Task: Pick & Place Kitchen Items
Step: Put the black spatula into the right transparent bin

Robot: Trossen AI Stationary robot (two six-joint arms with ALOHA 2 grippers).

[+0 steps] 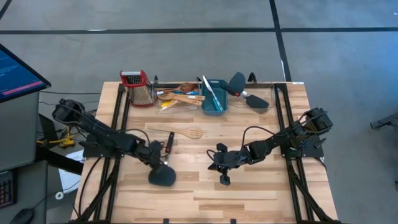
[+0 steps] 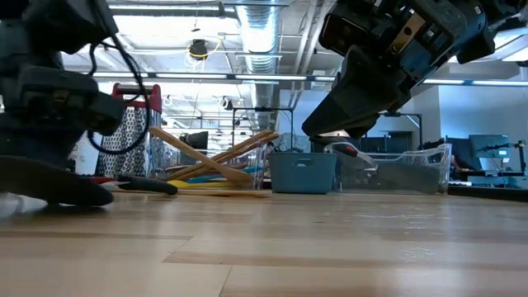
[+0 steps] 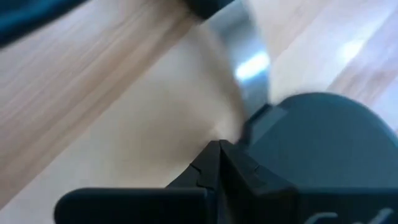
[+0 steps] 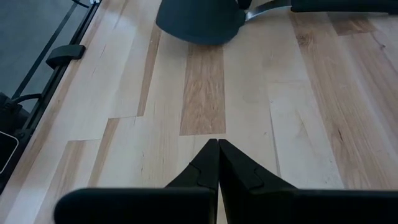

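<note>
Surface: butcher-block table (image 1: 249,186), grey floor around it, monitor at far left of the high view.
Left gripper: (image 1: 155,163) lower-centre-left of the high view, fingers clenched together, nothing between them; tips sit right beside the black spatula (image 1: 162,177).
Black spatula: round dark head low on the table, steel neck and dark handle running up toward the top of the frame to about (image 1: 169,142); long axis roughly vertical in the high view, slight tilt right. Left wrist view shows the head (image 3: 323,143) just past the closed fingertips, neck angling away.
Relation that matters: head lies on the lower-right side of the left fingers, touching or nearly so, cannot tell which.
Nearer arm: left, clearly; right is well apart.
Right gripper: (image 1: 224,179) lower centre, pinched shut, empty, over bare wood; its wrist view sees the same spatula head farther off.
Other items: pale slotted spatula (image 1: 180,132) lying horizontal at mid-table; heap of utensils (image 1: 177,96) at upper centre, beside the teal tub (image 1: 213,96).
Judgement: fingers must open before any pick; a grasp across the neck looks easier than on the flat head.
</note>
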